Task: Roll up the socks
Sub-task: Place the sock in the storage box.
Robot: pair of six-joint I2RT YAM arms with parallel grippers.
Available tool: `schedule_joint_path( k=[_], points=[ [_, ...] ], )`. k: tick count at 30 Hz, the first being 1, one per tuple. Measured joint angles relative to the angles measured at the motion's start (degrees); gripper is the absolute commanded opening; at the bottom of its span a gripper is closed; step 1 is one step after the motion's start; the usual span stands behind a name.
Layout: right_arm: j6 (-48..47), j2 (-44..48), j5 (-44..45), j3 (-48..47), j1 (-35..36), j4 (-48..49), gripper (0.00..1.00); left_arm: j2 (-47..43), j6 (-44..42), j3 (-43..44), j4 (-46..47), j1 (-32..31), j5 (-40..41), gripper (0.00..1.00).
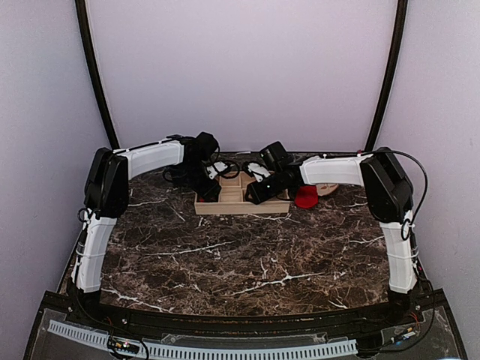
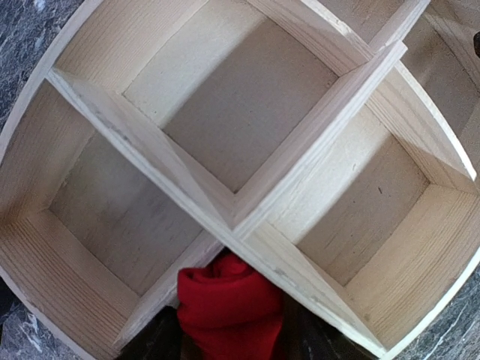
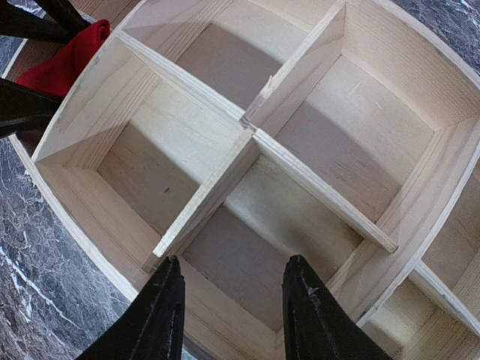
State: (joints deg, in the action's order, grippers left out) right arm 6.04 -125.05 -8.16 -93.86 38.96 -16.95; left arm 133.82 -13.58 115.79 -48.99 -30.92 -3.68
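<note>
At the far middle of the table (image 1: 225, 255), the wooden tray (image 1: 240, 208) sits under both of your arms. Your left pincer (image 1: 210, 189) hangs over the tray's left side. Its wrist view looks straight down on one rolled sock (image 2: 229, 307) lying in a compartment there. From the right wrist view, its fingers (image 3: 26, 105) stand spread to either side of the red bundle and do not seem to be pressing it. That would fit a roll resting in its slot, where the wooden walls can keep it from unwinding.

Your right pincer (image 3: 232, 315) hovers over a bare compartment nearer the tray's middle, its jaws apart with nothing between them. It looks placed close at hand but out of the left arm's way.

The other sock (image 1: 305, 197) lies as a red lump on the table just right of the tray, beside the tan plate (image 1: 328, 187). It is too small to tell whether it is rolled. I'd judge one sock stowed and this one next, since it lies nearer your right arm.
</note>
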Motion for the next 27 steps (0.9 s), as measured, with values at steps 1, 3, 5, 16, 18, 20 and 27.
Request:
schedule_joint_path(
  k=[1, 3, 5, 16, 18, 20, 27],
  points=[
    [0.02, 0.00, 0.00, 0.00, 0.00, 0.02, 0.42, -0.04, 0.22, 0.00, 0.02, 0.00, 0.17, 0.56],
    [0.02, 0.00, -0.15, 0.00, 0.00, 0.02, 0.42, -0.24, 0.61, 0.00, 0.04, -0.11, 0.50, 0.56],
    [0.02, 0.00, -0.33, 0.00, 0.00, 0.02, 0.42, -0.37, 0.94, 0.02, -0.42, -0.11, 0.83, 0.56],
    [0.02, 0.00, -1.01, 0.00, 0.00, 0.02, 0.42, -0.74, 2.08, 2.23, -4.09, -0.11, 1.90, 0.60],
    [0.02, 0.00, -1.03, 0.00, 0.00, 0.02, 0.43, -0.94, 2.21, 2.51, -4.39, -0.11, 2.27, 0.61],
    [0.02, 0.00, -1.05, 0.00, 0.00, 0.02, 0.43, -1.22, 2.27, 2.80, -4.68, -0.11, 2.56, 0.61],
    [0.02, 0.00, -1.03, 0.00, 0.00, 0.02, 0.43, -3.41, 2.62, 3.13, -4.44, -0.11, 3.50, 0.54]
  ],
)
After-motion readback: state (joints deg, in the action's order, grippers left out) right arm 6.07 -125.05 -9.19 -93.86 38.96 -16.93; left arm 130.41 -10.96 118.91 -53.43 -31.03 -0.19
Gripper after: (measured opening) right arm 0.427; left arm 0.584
